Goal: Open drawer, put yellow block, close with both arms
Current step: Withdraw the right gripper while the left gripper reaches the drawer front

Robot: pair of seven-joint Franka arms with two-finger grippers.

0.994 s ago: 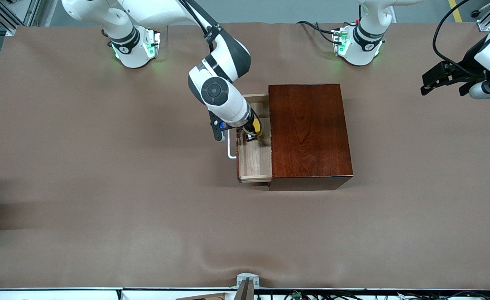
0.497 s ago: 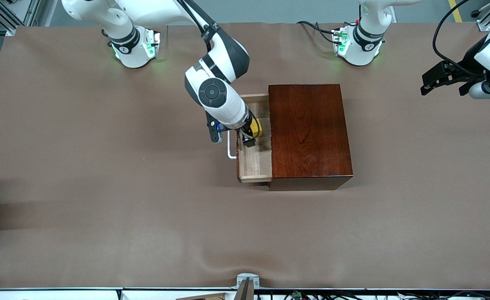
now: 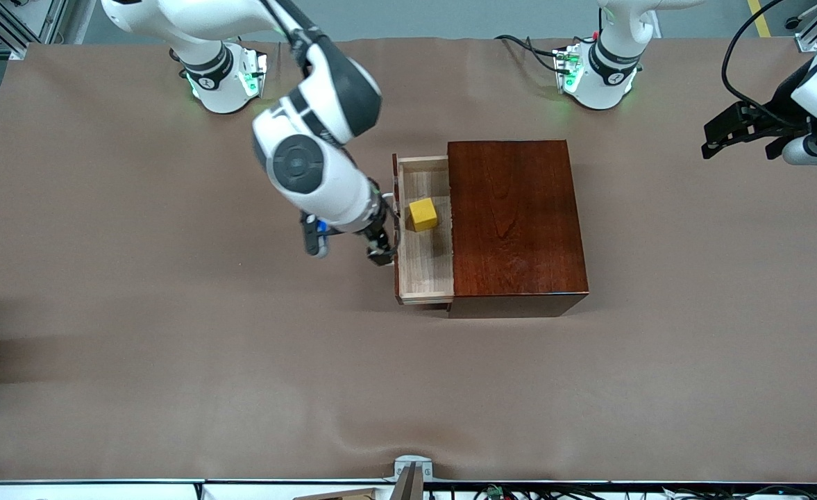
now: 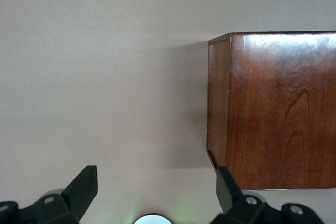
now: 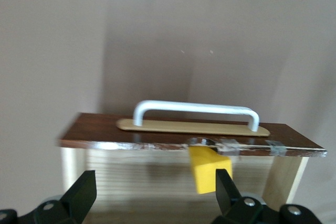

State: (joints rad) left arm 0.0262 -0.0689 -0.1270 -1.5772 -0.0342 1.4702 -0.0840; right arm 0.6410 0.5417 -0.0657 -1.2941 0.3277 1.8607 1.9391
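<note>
**Block in drawer, drawer open**

I see the small bright yellow cube (image 3: 423,214) resting on the pale-wood floor of the pulled-out drawer (image 3: 425,267), roughly mid-length, nothing touching it. The drawer sticks out of the glossy reddish-brown wooden box (image 3: 514,222) toward the right arm's end of the table. Right gripper (image 3: 382,244) sits over the drawer's front panel, just beside the white U-shaped bar handle (image 5: 195,110) — fingers (image 5: 80,196) spread wide, holding nothing; its wrist view shows handle, panel and cube between the two tips. Left gripper (image 3: 731,133) waits up in the air at the left arm's end, well apart from the box — fingers (image 4: 81,188) spread, empty; its wrist view shows a corner of the box over the brown table cover (image 3: 172,333)
</note>
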